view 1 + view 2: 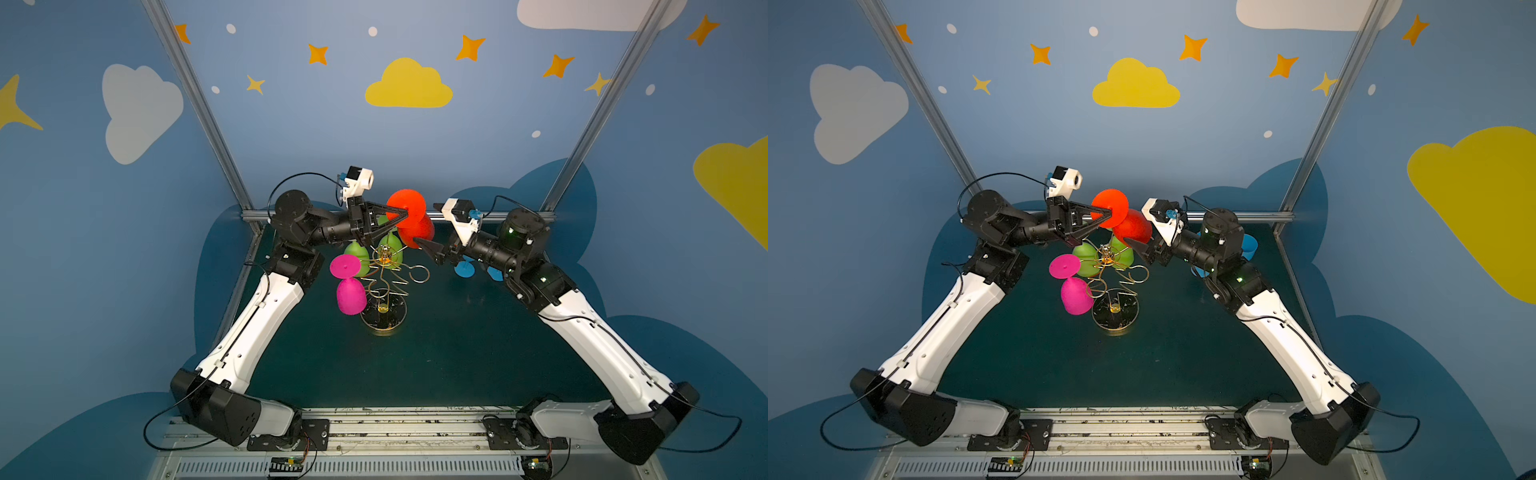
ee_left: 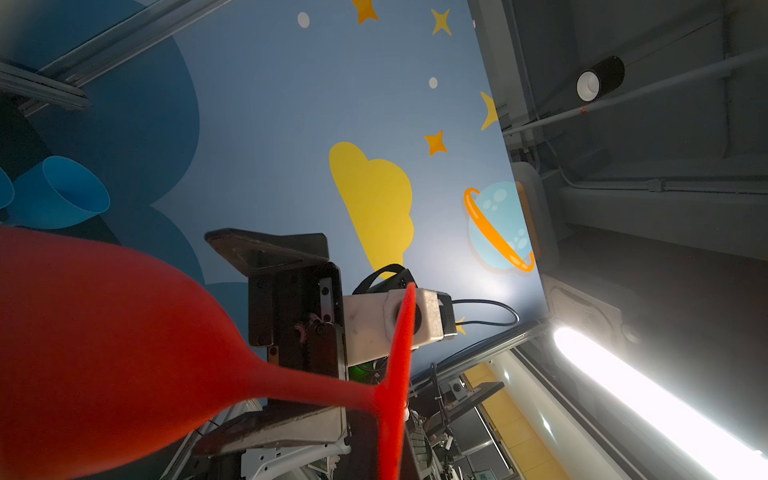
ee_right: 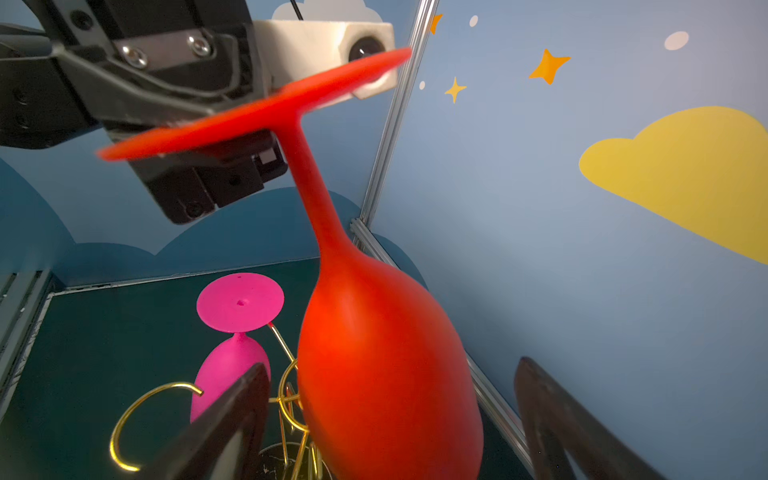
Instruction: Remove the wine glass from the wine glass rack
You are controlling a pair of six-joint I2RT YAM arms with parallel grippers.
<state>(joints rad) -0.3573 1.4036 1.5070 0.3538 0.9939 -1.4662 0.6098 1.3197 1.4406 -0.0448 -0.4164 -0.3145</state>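
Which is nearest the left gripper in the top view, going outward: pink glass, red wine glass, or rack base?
1. The red wine glass, its foot pinched in the left gripper.
2. The pink glass, hanging lower on the rack's left side.
3. The rack base, down on the table.

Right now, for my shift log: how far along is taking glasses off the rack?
Done: blue glasses sit on the table by the right arm. In hand: the left gripper is shut on the red wine glass by its foot, above the wine glass rack, apparently clear of its loops; the right gripper is moving in, open, toward its bowl. Left: setting it down; a pink glass and green glasses hang on the rack.
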